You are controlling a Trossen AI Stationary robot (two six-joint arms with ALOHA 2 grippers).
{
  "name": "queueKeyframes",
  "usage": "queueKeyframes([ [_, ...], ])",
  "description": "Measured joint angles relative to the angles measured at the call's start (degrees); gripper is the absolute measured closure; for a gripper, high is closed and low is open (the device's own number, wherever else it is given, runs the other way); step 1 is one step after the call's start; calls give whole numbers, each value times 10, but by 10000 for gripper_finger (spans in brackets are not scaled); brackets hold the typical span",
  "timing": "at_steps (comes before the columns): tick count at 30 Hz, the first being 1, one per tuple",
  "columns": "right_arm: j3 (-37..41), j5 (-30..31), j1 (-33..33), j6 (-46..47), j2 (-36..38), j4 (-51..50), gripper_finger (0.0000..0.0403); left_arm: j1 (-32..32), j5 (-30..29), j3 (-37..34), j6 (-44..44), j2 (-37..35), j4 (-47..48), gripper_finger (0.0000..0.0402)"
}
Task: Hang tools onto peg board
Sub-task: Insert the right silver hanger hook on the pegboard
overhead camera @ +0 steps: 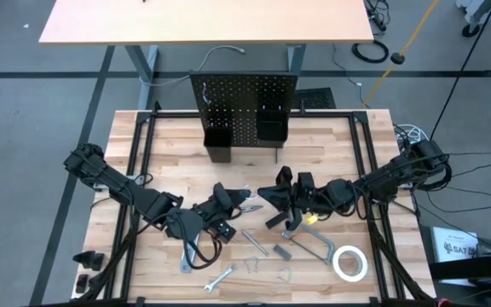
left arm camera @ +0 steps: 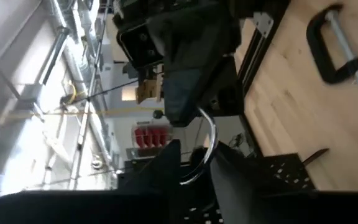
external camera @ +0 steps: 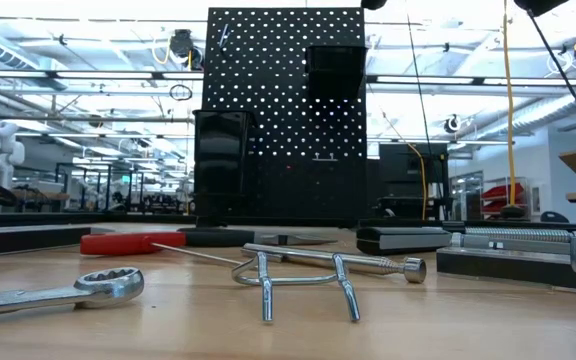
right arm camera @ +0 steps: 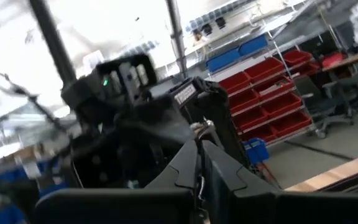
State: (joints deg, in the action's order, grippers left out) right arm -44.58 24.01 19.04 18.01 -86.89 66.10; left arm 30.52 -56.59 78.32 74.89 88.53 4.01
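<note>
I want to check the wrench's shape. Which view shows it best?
The low view: the silver wrench lies close, its ring end sharp. The high view shows the wrench whole but tiny, near the table's front edge. Neither wrist view shows it.

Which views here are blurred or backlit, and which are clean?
High view: even and sharp. Low view: peg board a backlit silhouette, wrench glinting. Left wrist view: bright windows, C-clamp soft. Right wrist view: smeared at the left, red bins fairly clear.

The wooden table carries the peg board, wrench and tape roll.
</note>
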Motion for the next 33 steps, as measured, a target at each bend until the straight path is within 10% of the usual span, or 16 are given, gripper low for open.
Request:
queueKeyframes([
  [10,0,5,5,-107,4,-43,402,26,-18,-1,-198,-26,5,252],
  [16,2,72,22,-218,20,-89,402,44,14,1,-506,-85,140,251],
  [21,2,79,32,-263,21,-111,402,13,185,1,-787,-128,231,251],
  [33,2,40,47,-275,23,-120,402,-78,336,-79,-825,-110,90,250],
])
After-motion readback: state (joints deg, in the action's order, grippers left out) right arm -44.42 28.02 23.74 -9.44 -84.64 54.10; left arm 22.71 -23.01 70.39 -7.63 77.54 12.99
